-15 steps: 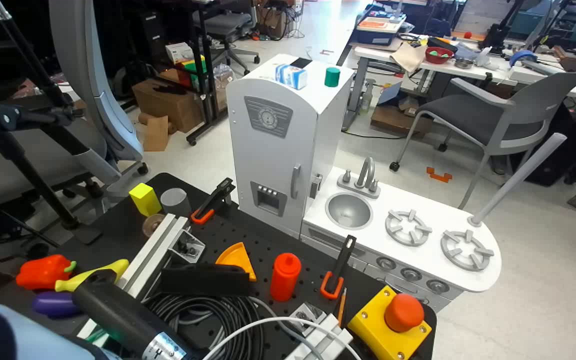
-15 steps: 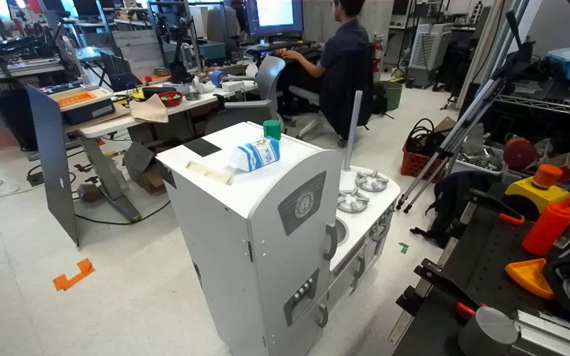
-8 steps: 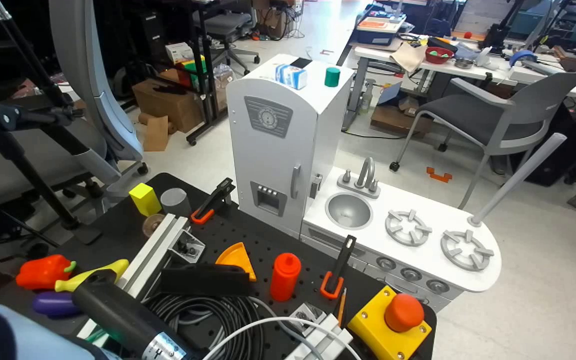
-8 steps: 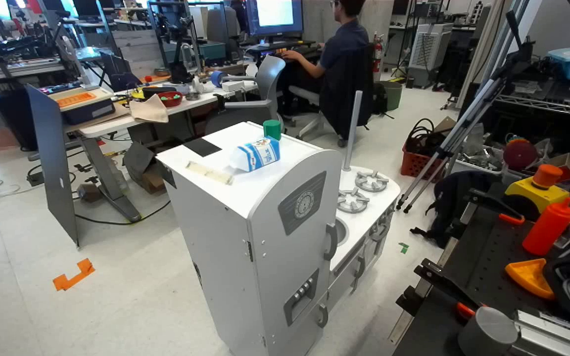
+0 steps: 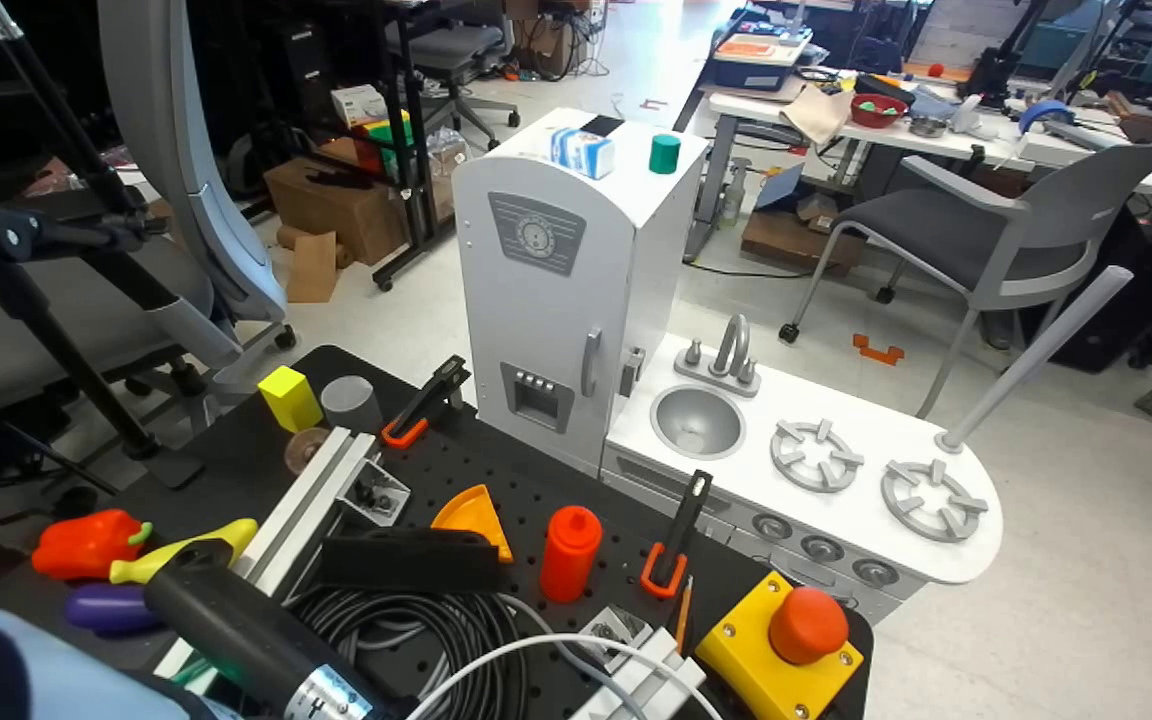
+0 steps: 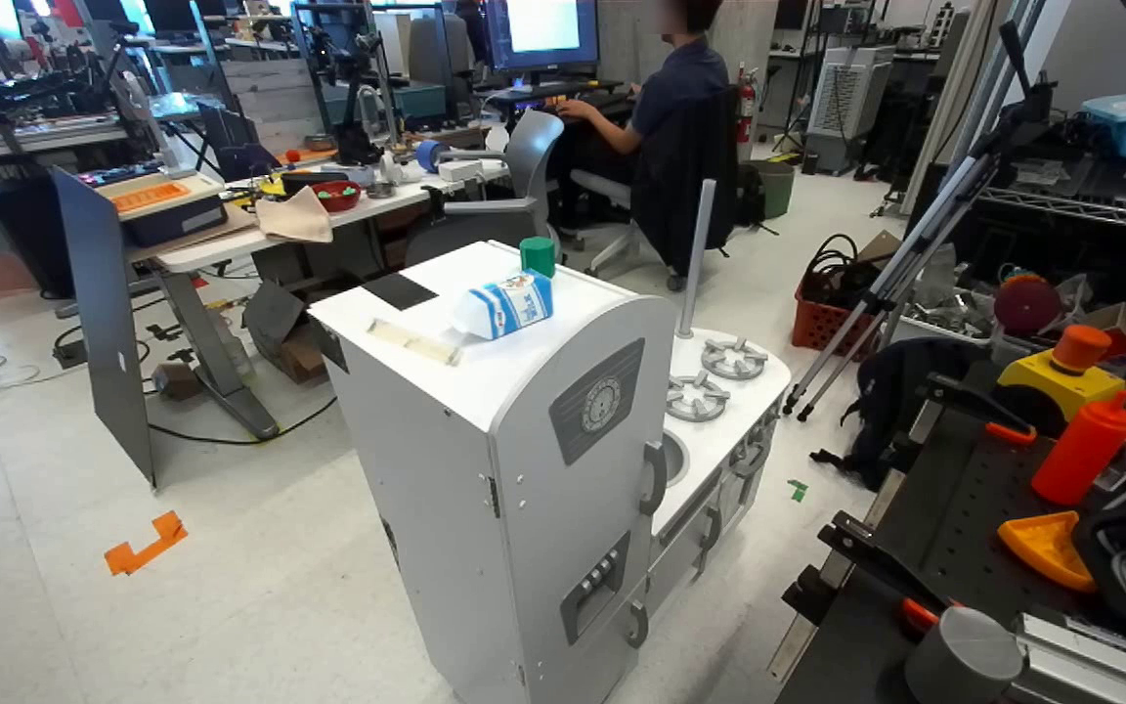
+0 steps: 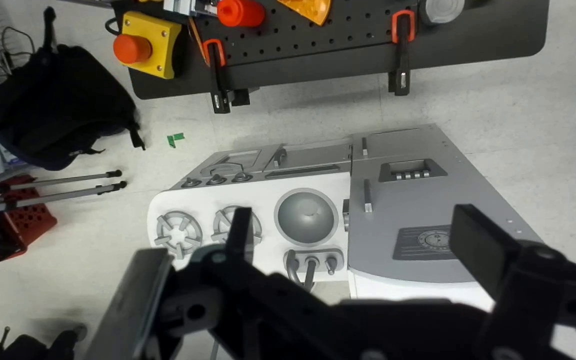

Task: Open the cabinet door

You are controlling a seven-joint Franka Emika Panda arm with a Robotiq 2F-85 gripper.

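The cabinet door [image 5: 548,318] is the tall white front of the toy kitchen's tower, with a grey dial plate near its top and a grey dispenser recess lower down. It also shows in an exterior view [image 6: 548,504] and in the wrist view [image 7: 408,202]. It sits flush with the tower, so it looks shut. Its grey upright handle [image 5: 591,363] is at the edge beside the sink, and shows in the wrist view [image 7: 367,196]. My gripper [image 7: 354,212] is open and empty, with its fingers wide apart above the tower and counter. It is out of both exterior views.
A low counter [image 5: 626,435] with sink and burners adjoins the tower. A milk carton [image 6: 509,305] and green cylinder [image 6: 538,256] stand on top. A black pegboard table [image 5: 526,480] faces the door closely, with clamps [image 5: 426,400] at its edge and a red bottle [image 5: 571,553].
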